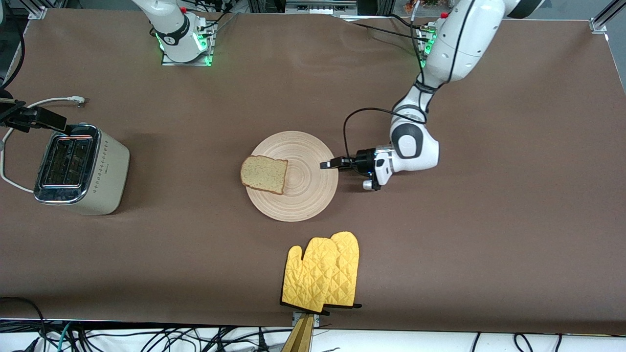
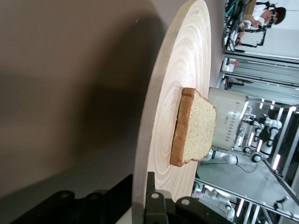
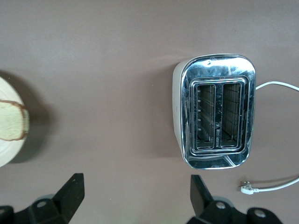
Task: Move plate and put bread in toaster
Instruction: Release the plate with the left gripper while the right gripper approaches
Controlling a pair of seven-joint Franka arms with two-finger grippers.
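Plate (image 1: 308, 195) pale grooved wood (matt); toaster (image 1: 105, 171) top glossy chrome.

arms: white shells, grey joints | hand (image 1: 332, 164): black | cable: black | bases: green-lit

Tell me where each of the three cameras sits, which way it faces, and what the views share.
Front view: high, facing the robots; shows both bases, the left gripper at the plate rim.
Left wrist view: level with the plate, looking across the bread to the toaster; own fingers on the rim.
Right wrist view: looks straight down on the toaster; open right gripper.
All three share toaster, bread, plate.
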